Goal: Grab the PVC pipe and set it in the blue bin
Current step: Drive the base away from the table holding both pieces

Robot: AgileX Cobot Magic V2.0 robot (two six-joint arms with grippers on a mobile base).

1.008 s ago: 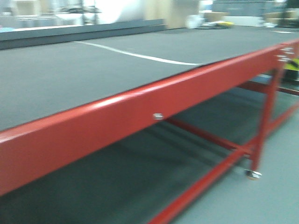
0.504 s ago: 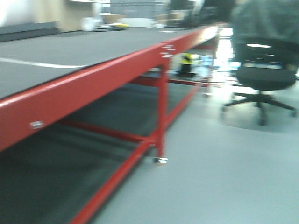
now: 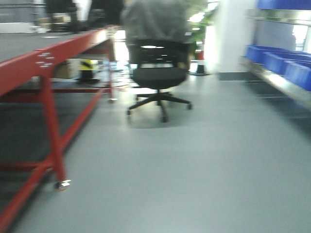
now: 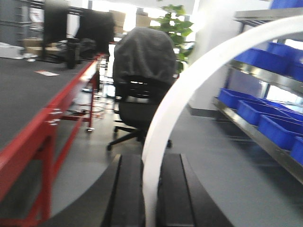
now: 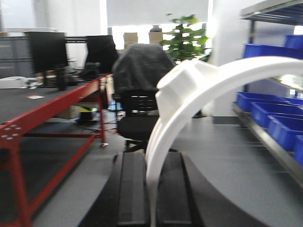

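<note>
A white curved PVC pipe [image 4: 189, 85] rises from between the black fingers of my left gripper [image 4: 150, 163], which is shut on it; the strap arcs up and to the right. In the right wrist view a second white PVC pipe [image 5: 189, 99], with a flat tab at its top, is clamped in my right gripper [image 5: 151, 161]. Blue bins [image 3: 272, 58] line a metal shelf on the right, and they also show as blue bins [image 4: 274, 127] and blue bins [image 5: 270, 116] in the wrist views. Neither gripper shows in the blurred front view.
A red-framed table [image 3: 46, 60] with a grey top runs along the left. A black office chair [image 3: 158, 73] draped with a grey cover stands ahead on the grey floor [image 3: 194, 170]. A green plant [image 5: 182, 35] and a white pillar [image 3: 233, 34] stand behind.
The front view has swung right, from the red table's top and edge to the chair, the open floor and the shelf of blue bins.
</note>
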